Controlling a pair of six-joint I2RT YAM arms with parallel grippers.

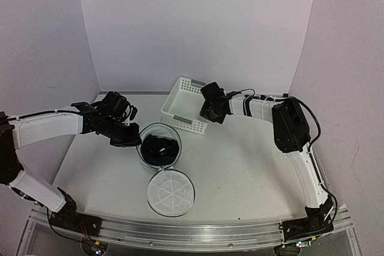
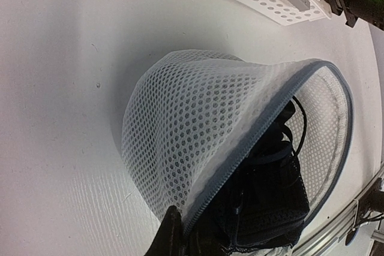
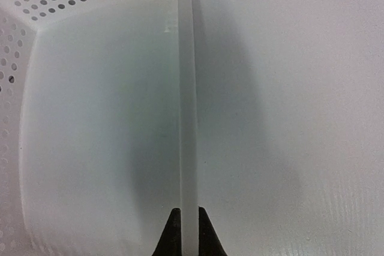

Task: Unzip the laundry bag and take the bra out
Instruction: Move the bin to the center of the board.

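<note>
The laundry bag [image 1: 144, 155] stands unzipped on the table, its round spoked lid [image 1: 171, 193] lying flat in front of it. In the left wrist view the white mesh wall [image 2: 192, 130] rises to a grey zipper rim. The black bra [image 1: 161, 150] fills the bag's open mouth, its fabric and thin straps [image 2: 270, 196] showing. My left gripper [image 2: 180, 235] is shut on the bag's zipper rim at its left side [image 1: 133, 139]. My right gripper [image 3: 187, 232] is shut on the right wall of the white basket [image 3: 186, 88], away from the bag.
The white perforated basket [image 1: 180, 103] stands at the back, right of the bag, with my right gripper [image 1: 210, 115] at its near right rim. White walls close in the table at the back and sides. The arms' base rail runs along the near edge.
</note>
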